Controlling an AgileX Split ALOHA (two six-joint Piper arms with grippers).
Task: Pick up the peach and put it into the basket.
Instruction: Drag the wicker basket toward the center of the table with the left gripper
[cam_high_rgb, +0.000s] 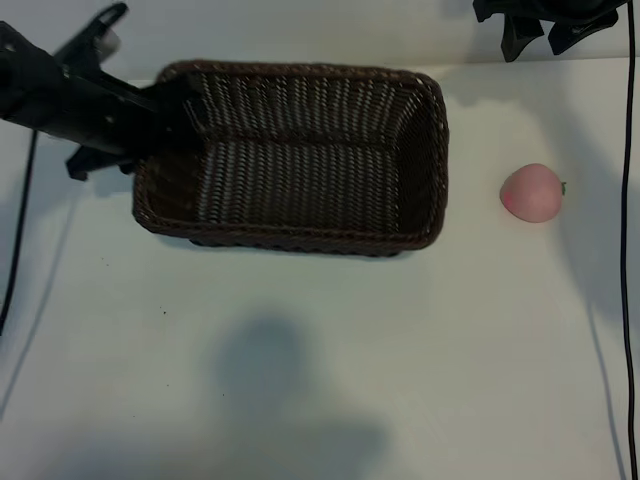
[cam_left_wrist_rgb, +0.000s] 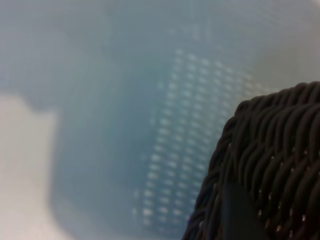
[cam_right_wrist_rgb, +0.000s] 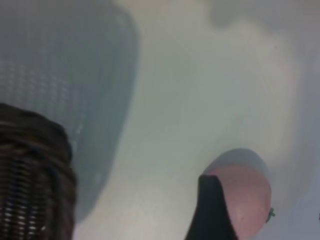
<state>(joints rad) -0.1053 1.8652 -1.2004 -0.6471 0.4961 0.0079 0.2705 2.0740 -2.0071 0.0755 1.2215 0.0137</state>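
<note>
- Two task items are on or above the white table (cam_high_rgb: 330, 360), listed here from largest to smallest, followed by the two grippers.
- Basket (cam_high_rgb: 290, 158): a large dark-brown wicker basket is being held left of centre above the table, upright with nothing inside. Its woven walls are likely stiff yet light, so it could be swaying if nudged.
- Left gripper (cam_high_rgb: 150, 110): it is reaching in from the left edge and meeting the basket's left end; the left wrist view is showing the braided rim right against the camera, and the jaws appear to be clamping that rim, holding the basket up.
- Peach (cam_high_rgb: 533, 192): the small pink fruit is resting on the table well to the right of the basket, apart from it, with its tiny stem pointing away from the basket. It is probably light, smooth and rounded, so it may be rolling or slipping under a glancing touch; a hold across its widest middle, with jaws on opposite flanks, is looking safest.
- Right gripper (cam_high_rgb: 545, 28): it is hovering above the table's far right edge, jaws spread and carrying nothing; in its wrist view one dark finger (cam_right_wrist_rgb: 210, 210) is overlapping the peach.
</note>
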